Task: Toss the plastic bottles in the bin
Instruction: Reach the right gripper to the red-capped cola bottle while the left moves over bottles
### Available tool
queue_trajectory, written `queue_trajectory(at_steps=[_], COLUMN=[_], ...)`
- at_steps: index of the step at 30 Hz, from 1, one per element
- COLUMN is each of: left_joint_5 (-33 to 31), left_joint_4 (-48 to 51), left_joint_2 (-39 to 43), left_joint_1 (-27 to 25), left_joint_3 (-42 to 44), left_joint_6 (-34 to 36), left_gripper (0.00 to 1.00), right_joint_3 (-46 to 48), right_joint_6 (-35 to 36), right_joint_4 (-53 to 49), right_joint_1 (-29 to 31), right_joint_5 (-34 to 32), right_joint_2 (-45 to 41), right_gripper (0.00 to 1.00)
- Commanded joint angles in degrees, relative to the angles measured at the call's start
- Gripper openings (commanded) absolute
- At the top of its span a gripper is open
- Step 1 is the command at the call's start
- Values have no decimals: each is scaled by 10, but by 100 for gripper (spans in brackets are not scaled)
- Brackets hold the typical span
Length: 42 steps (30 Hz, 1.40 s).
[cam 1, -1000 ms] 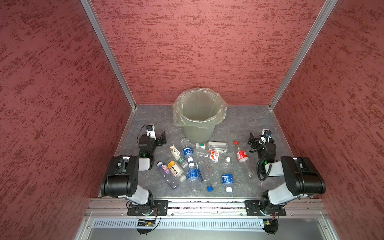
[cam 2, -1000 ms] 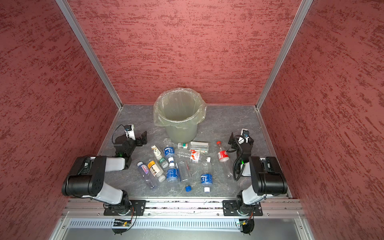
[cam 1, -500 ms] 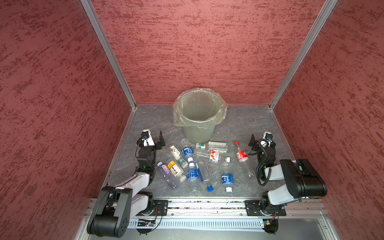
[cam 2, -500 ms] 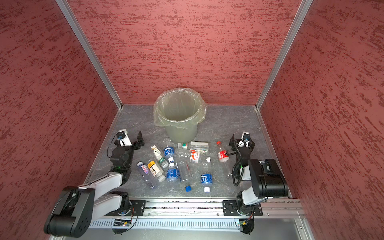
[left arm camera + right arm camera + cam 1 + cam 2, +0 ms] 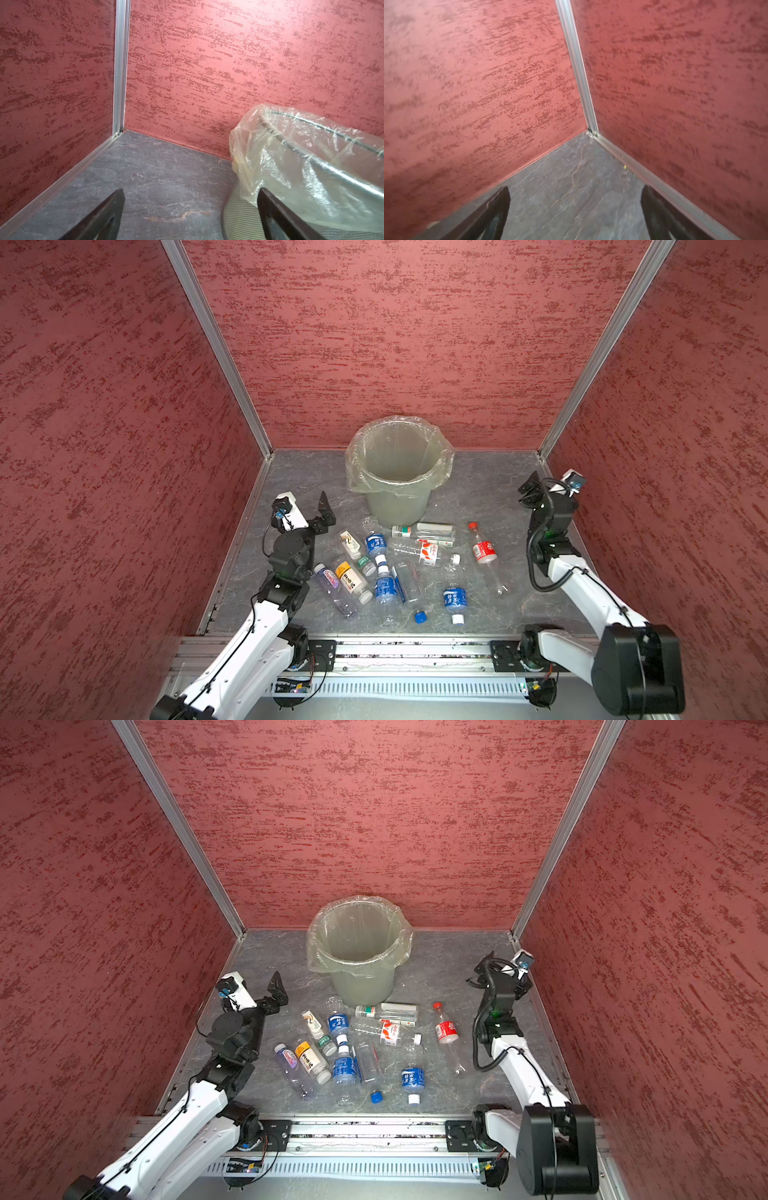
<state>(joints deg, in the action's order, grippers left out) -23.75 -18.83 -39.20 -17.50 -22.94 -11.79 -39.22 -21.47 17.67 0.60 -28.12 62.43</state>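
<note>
The plastic bottles (image 5: pixel 386 589) lie scattered on the grey floor in front of the bin (image 5: pixel 397 472), among them a red-labelled one (image 5: pixel 482 551), a yellow-labelled one (image 5: pixel 349 578) and blue-labelled ones (image 5: pixel 338 1023). The grey-green bin (image 5: pixel 357 952), lined with a clear bag, stands at the back middle and looks empty. My left gripper (image 5: pixel 307 512) hovers open left of the bin, with the bin's bag (image 5: pixel 311 166) close beside one finger (image 5: pixel 270 207). My right gripper (image 5: pixel 544 489) is open near the far right corner. Neither gripper (image 5: pixel 190 191) (image 5: pixel 575 189) holds anything.
Red textured walls (image 5: pixel 415 344) close in the floor (image 5: pixel 478 489) on three sides, with aluminium posts (image 5: pixel 216 348) in the corners. A clear bottle's blue cap (image 5: pixel 420 617) lies near the front edge. A metal rail (image 5: pixel 407 651) carries both arm bases.
Both arms have unfolded and reached out. The left gripper rose and moved toward the bin's left side. The right gripper rose and swung toward the far right corner. Bottles have not moved.
</note>
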Motion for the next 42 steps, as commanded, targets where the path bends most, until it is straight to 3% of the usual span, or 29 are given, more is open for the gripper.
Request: queue_trajectory(at_steps=[1,3,9,14,19,24,31,38,42], left_joint_5=[45,88,101,66,25,-12,-46,-61,-62], left_joint_4=[129,170,299,351,400,470,538,574,578], left_joint_2=[23,27,34,56,49,48,44,1,-3], left_joint_1=[-3,-8,-51,-128,-206,-272,-354,-398,-411], left_joint_3=[-20,-37,-90,-97,-100,-104,-102,-98,-95], left_joint_6=[-88,-106,-140,-128,-130,-176,-236,-305,-324], left_gripper=[99,99,100,99,99,99,90,86,86], right_joint_3=[-21,16,-48,-82,-87,-104,-107,-99,-98], right_joint_6=[-108,-98,-96,-90,-115,-141,-116,-94,-83], right_joint_4=[-181,-144,-308,-422,-488,-552,-593,-603,-592], right_joint_1=[2,3,35,88,183,288,306,306,306], right_joint_5=[69,136,91,32,11,-42,16,71,87], right_joint_2=[-65,-108,-127,-139,-111,-69,-63,-7,15], right_gripper=[99,99,99,99,99,99,99,98,93])
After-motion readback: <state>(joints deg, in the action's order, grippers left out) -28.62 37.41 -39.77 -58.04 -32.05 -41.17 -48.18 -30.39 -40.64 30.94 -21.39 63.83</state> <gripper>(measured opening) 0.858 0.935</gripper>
